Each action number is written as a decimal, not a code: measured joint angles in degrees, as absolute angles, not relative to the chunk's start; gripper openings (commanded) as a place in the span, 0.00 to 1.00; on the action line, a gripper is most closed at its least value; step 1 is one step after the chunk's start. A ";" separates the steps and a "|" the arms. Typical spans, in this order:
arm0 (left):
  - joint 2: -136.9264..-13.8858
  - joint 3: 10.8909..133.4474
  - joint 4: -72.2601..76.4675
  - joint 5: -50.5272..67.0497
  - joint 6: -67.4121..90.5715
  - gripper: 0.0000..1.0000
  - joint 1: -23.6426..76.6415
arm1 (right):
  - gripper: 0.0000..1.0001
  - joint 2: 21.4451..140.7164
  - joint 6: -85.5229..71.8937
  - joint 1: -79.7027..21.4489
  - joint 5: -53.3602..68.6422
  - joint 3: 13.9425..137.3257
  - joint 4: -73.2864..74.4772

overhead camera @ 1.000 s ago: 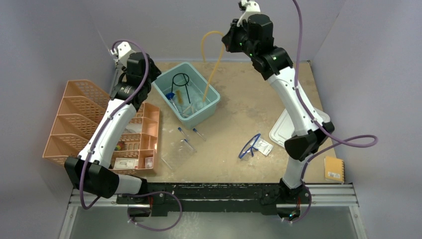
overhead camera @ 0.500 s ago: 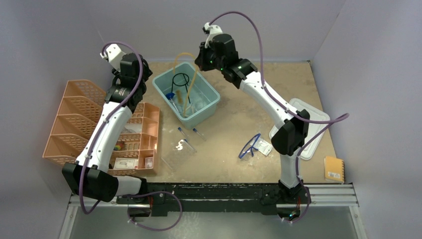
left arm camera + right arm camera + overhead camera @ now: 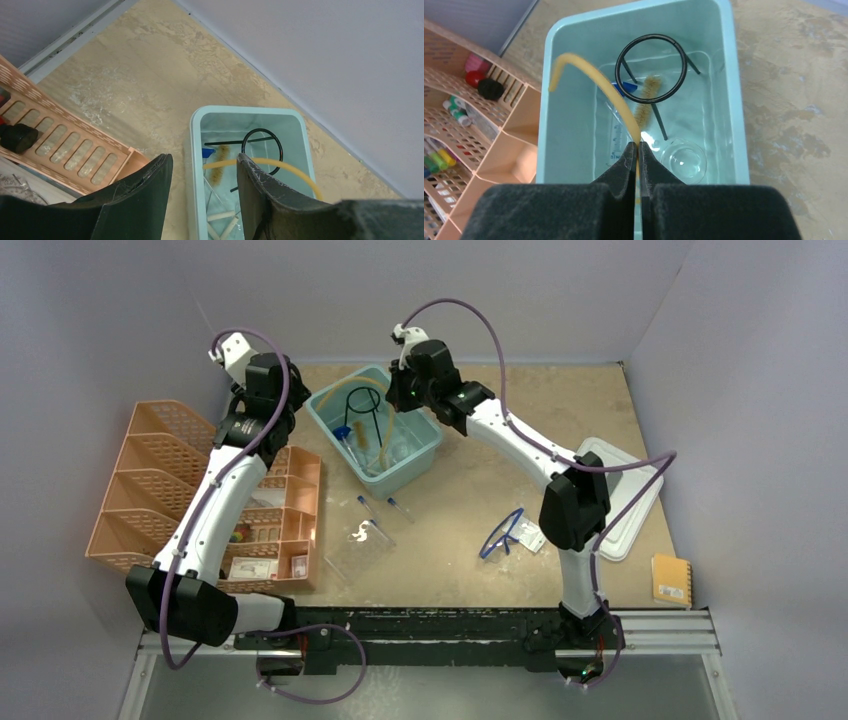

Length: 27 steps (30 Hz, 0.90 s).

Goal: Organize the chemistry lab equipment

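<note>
Top external: tubing (image 3: 384, 430) now lower, in bin (image 3: 413, 470)

I work in a boxed-in robot test cell dressed as a chemistry lab. Plain grey walls (image 3: 760, 390) close round a bare brown board table (image 3: 560, 390), and an aluminium rail (image 3: 670, 625) along the bottom of the frame carries my bases. The lab side shows in the gear: a black wire ring stand (image 3: 651, 101) and amber rubber tubing (image 3: 596, 75) in the teal bin (image 3: 412, 472) at upper centre, and blue-framed safety glasses (image 3: 500, 533) at lower centre.
</note>
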State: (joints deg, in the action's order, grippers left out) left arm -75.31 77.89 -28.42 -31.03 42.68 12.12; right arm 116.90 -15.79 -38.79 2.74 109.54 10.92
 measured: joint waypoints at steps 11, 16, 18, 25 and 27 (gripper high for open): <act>-75.31 77.89 -28.77 -30.13 42.68 0.49 12.12 | 0.00 122.69 -9.23 -38.96 6.59 109.82 8.86; -75.31 77.89 -28.77 -29.76 42.70 0.49 12.12 | 0.00 125.25 -7.86 -38.98 2.87 110.39 8.45; -75.31 77.89 -28.75 -29.56 42.72 0.49 12.12 | 0.00 125.54 -7.77 -39.00 0.89 110.39 8.36; -75.31 77.89 -28.75 -28.82 42.89 0.49 12.12 | 0.18 125.56 -7.88 -38.98 -4.47 112.09 7.53; -75.33 77.89 -28.75 -28.75 42.89 0.49 12.12 | 0.30 125.56 -7.99 -38.98 -5.58 112.53 7.05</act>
